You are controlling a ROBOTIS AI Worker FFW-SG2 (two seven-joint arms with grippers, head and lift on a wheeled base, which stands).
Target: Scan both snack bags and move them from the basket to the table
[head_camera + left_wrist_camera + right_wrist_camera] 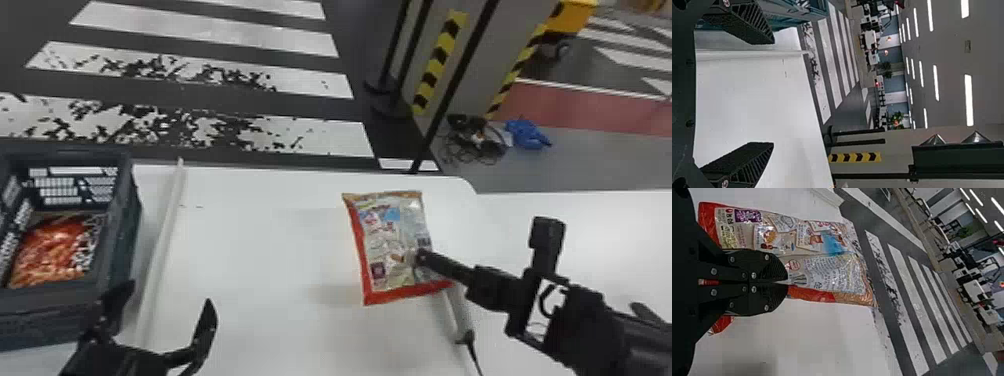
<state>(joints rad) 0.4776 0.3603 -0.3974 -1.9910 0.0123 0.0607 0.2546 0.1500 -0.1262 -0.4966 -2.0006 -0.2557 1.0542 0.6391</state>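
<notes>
Presently, the right gripper [420,258] pinches one snack bag [382,225] over the table [250,240] at head-view 4 o'clock; the left gripper [168,294] stands spread at 8. The second bag [47,252] awaits transfer from the basket [45,320] at 9; scans unconfirmed.

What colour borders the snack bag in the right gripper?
Red along two edges of the snack bag, clearest in the head view.

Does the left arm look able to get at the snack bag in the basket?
Probably yes: the left gripper is open and empty beside the basket, whose top is uncovered, though the gripper would likely have to come in from above.
</notes>
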